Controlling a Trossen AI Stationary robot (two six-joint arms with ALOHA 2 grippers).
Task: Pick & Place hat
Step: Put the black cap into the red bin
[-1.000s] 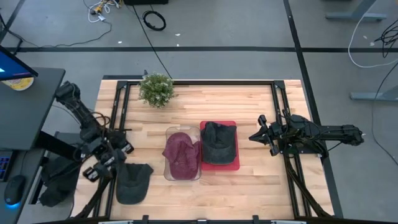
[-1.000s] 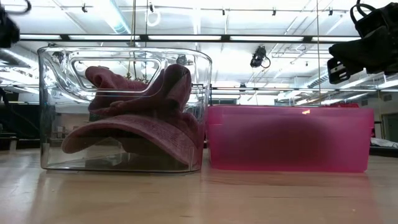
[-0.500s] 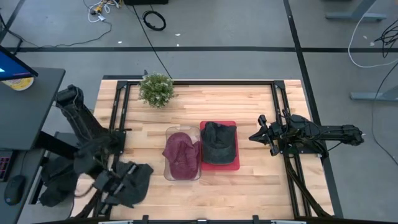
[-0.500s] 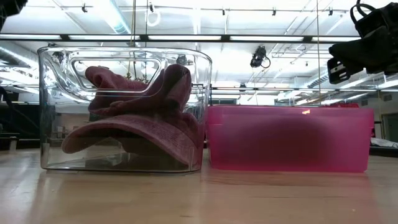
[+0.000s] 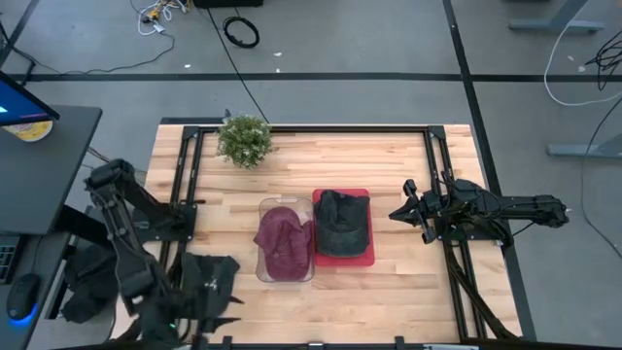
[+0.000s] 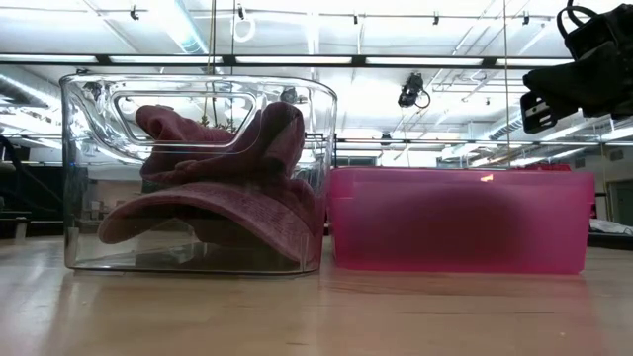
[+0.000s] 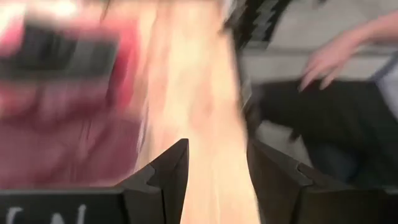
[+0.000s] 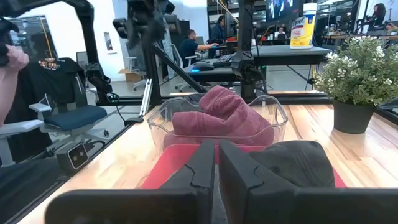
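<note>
A dark grey hat (image 5: pixel 212 274) lies flat on the table near its near-left corner. My left gripper (image 5: pixel 197 313) is at the near edge just beside this hat, and in the blurred left wrist view its fingers (image 7: pixel 217 163) stand open with nothing between them. A maroon hat (image 5: pixel 283 239) sits in a clear bin (image 6: pixel 198 168). Another dark hat (image 5: pixel 341 222) lies in the pink bin (image 6: pixel 460 220). My right gripper (image 5: pixel 406 214) waits shut at the table's right side, level with the bins, and also shows in the right wrist view (image 8: pixel 216 158).
A potted plant (image 5: pixel 244 139) stands at the far-left part of the table. A person's hand (image 7: pixel 326 59) shows beyond the table edge in the left wrist view. Bare wood lies between the bins and the near edge (image 5: pixel 369 301).
My left arm has swung toward the table's near edge: its gripper went from the left side of the dark grey hat, past it, to the near edge. The left wrist view is blurred by this motion. My right arm kept still.
</note>
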